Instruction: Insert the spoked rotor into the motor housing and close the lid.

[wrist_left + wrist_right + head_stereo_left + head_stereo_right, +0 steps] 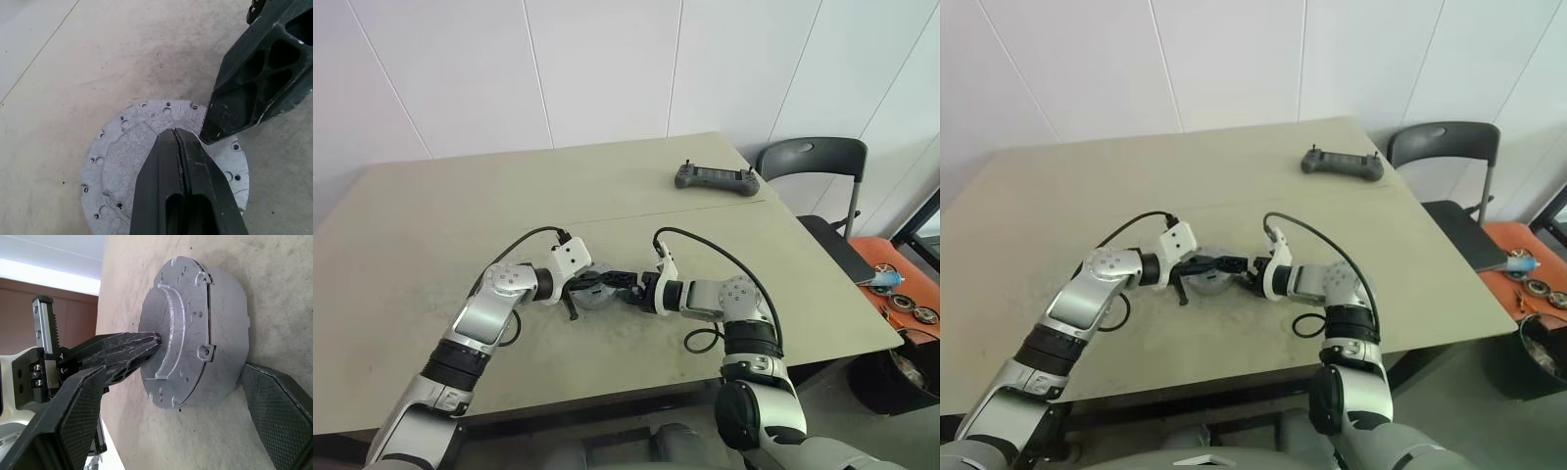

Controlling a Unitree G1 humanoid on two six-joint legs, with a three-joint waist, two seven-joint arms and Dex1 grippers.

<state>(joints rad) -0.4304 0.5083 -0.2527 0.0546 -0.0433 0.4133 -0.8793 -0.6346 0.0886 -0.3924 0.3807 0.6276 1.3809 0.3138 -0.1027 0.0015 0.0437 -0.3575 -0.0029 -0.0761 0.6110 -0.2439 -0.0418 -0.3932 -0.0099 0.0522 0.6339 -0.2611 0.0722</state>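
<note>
The lid (181,323), a round grey metal disc with a notched rim, lies on the table (431,225) in front of me, on top of a round grey body (230,308) that I take for the motor housing. My left gripper (177,133) is shut, and its joined tips rest on the middle of the lid. From the opposite side my right gripper (171,377) stands open, one finger on each side of the disc; I cannot tell whether they touch it. The same meeting of both grippers over the lid (592,294) shows from above. The spoked rotor is hidden.
A dark remote controller (716,178) lies at the far right of the table. A grey chair (813,162) stands beyond the right edge, with an orange tray (901,284) of small parts beside it. Black cables (524,240) loop up from both wrists.
</note>
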